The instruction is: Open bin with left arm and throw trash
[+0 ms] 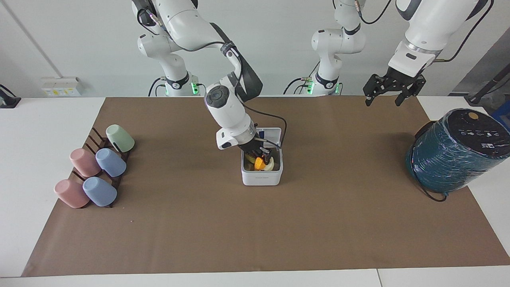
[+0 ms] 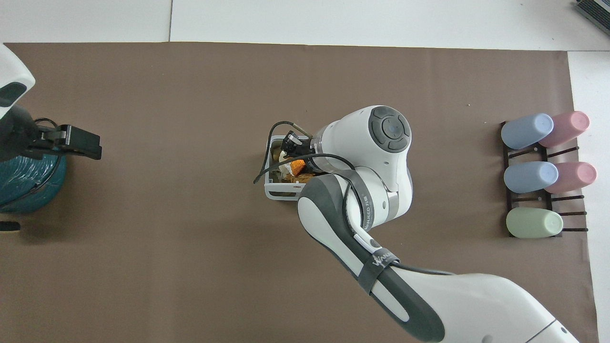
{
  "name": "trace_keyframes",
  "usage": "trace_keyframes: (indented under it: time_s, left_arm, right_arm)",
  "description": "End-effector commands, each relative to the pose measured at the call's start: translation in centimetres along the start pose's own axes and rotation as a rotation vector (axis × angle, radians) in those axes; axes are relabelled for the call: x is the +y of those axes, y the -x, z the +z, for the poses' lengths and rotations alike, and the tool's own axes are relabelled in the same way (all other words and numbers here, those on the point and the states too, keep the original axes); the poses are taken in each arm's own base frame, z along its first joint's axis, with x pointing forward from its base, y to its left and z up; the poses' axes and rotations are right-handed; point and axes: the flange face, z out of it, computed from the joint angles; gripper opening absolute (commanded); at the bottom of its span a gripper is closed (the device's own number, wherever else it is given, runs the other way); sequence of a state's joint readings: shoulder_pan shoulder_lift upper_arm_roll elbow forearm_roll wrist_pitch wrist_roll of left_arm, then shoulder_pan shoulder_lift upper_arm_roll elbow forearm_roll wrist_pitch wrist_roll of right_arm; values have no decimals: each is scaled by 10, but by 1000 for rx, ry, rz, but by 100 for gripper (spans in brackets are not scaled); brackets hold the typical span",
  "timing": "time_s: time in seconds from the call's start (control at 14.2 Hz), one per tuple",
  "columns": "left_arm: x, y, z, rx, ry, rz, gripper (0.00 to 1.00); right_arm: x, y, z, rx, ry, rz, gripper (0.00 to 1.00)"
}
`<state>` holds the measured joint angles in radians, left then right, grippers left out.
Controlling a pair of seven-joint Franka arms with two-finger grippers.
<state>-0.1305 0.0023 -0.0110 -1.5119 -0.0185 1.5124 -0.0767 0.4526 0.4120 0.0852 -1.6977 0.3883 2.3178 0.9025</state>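
while working down inside the small white square plastic bin at mid-table, centre the right gripper between the walls and release only with the load below the rim. cannot tell whether that claw grips the oblong orange-yellow lump of trash at its tip or has let it go. before lifting, open fully, then rise straight up, clear of the upright hinged lid on the bin's robot-ward edge and of the black cable looping over it. avoid nudging the box sideways on the brown paper sheet. leave the left gripper, claw spread wide and empty, waiting in the air about midway between the table's front and back, toward the left arm's end, near the teal plastic-wrapped cylinder.

smooth, round-cornered, thin-walled plastic for the bin; probably light and quick to slide. lumpy, matte, soft-looking trash: a curved cream-white piece just beside the orange one, darker bits beneath. smooth pastel cups lying tilted on a dark slatted rack toward the right arm's end.
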Motion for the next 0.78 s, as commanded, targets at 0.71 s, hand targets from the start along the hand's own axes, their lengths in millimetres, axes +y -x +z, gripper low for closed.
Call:
trace_keyframes:
  time_s: [0.71]
  left_arm:
    - [0,7,-2,5,-5,13,100]
  right_arm:
    - [11,-24,-117,20,-35,-91,100]
